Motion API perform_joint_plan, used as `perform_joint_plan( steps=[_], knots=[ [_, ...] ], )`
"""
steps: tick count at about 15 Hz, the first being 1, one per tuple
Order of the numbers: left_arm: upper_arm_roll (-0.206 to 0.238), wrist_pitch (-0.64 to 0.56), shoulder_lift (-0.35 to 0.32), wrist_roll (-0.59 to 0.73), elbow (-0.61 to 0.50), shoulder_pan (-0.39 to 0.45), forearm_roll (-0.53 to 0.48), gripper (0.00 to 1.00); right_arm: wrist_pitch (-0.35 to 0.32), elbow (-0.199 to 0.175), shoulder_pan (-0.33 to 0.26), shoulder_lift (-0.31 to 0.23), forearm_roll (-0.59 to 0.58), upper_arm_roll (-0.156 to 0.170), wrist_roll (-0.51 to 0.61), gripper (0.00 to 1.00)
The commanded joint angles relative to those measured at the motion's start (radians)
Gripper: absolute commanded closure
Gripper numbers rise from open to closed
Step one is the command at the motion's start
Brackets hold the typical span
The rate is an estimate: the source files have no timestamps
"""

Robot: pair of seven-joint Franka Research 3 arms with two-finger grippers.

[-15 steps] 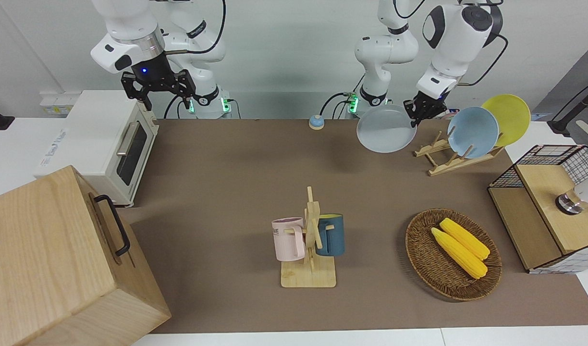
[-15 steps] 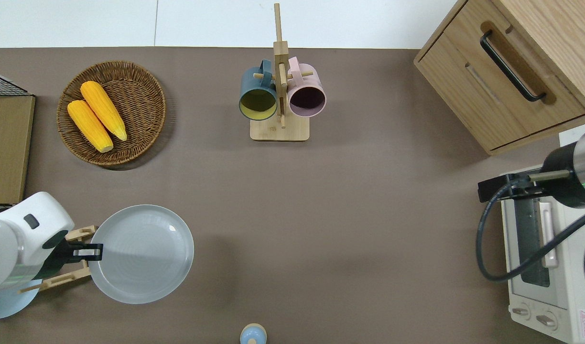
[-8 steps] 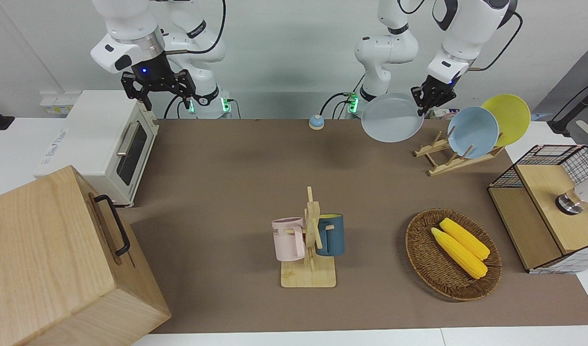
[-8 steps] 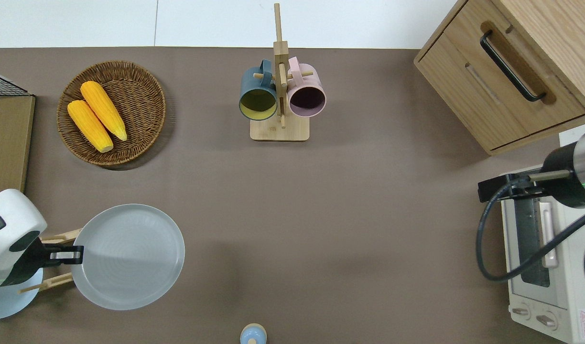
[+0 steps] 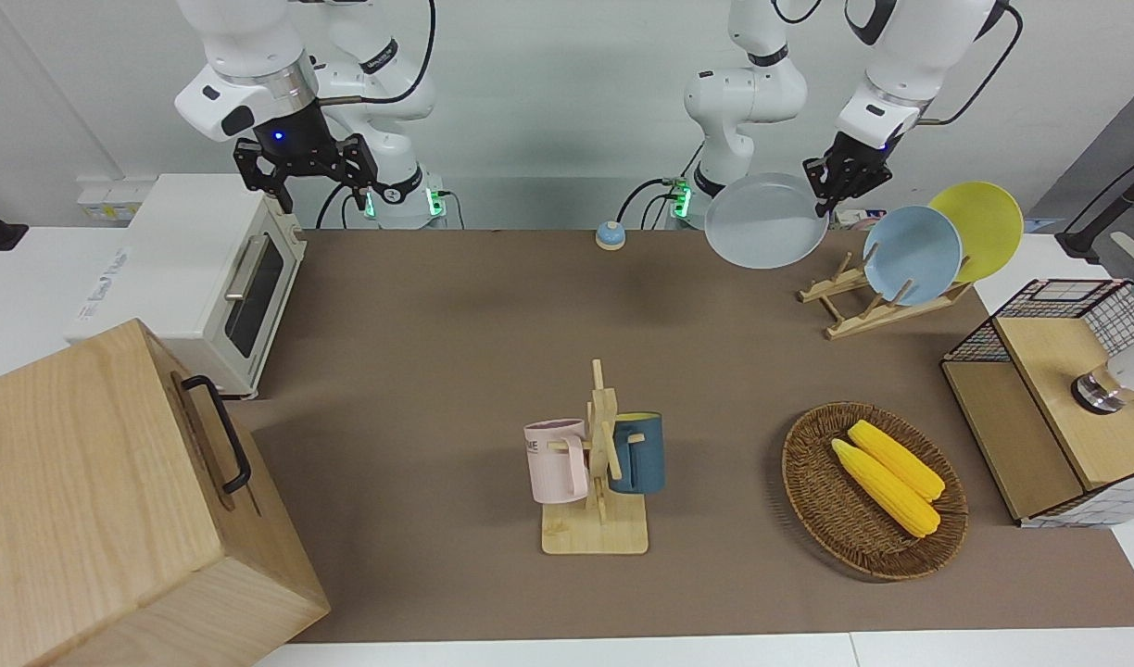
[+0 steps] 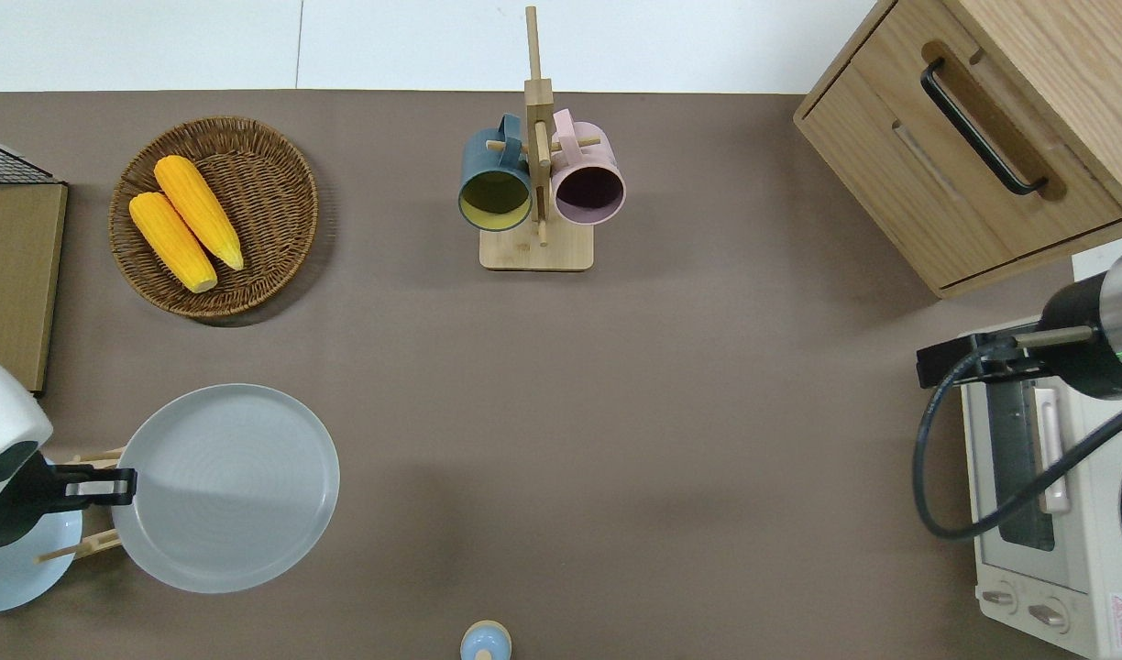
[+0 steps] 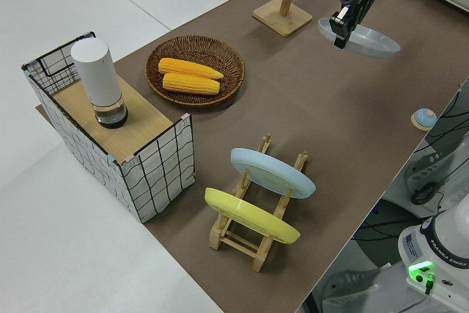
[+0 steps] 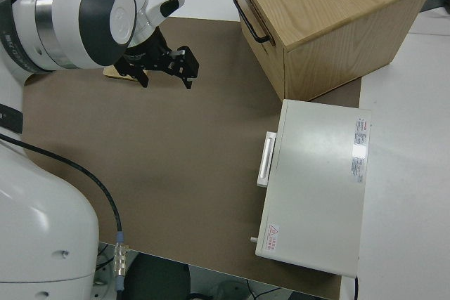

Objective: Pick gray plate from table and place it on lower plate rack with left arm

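Gray plate [image 6: 226, 486] airborne, rim pinched in left gripper [image 6: 112, 486], roughly level over table [image 6: 616, 412] beside lower plate rack [image 5: 863, 306]. Right arm parked, jaws wide.

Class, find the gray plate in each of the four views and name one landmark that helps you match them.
Front view: gray plate, top right, held by the left gripper.
Overhead view: plate at lower left, gripper on its rim.
Left side view: plate at upper right.
Right side view: not in it.
Shared landmark: the plate rack.
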Motion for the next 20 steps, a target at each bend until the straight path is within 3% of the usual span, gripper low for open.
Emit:
perform_joint_plan(
  steps=[1, 9, 20],
  knots=[
    [0.0, -0.037, 0.003, -0.003, 0.038, 0.013, 0.079, 1.0, -0.015, 0.006, -0.007, -0.002, 0.006, 0.007, 0.0, 0.011],
    [0.045, -0.068, 0.001, 0.005, 0.046, 0.021, 0.286, 1.0, -0.015, 0.006, -0.007, -0.002, 0.006, 0.005, 0.0, 0.013],
    [0.043, -0.085, 0.006, -0.011, 0.032, 0.05, 0.582, 1.0, -0.015, 0.006, -0.007, -0.002, 0.006, 0.007, -0.001, 0.013]
  ],
)
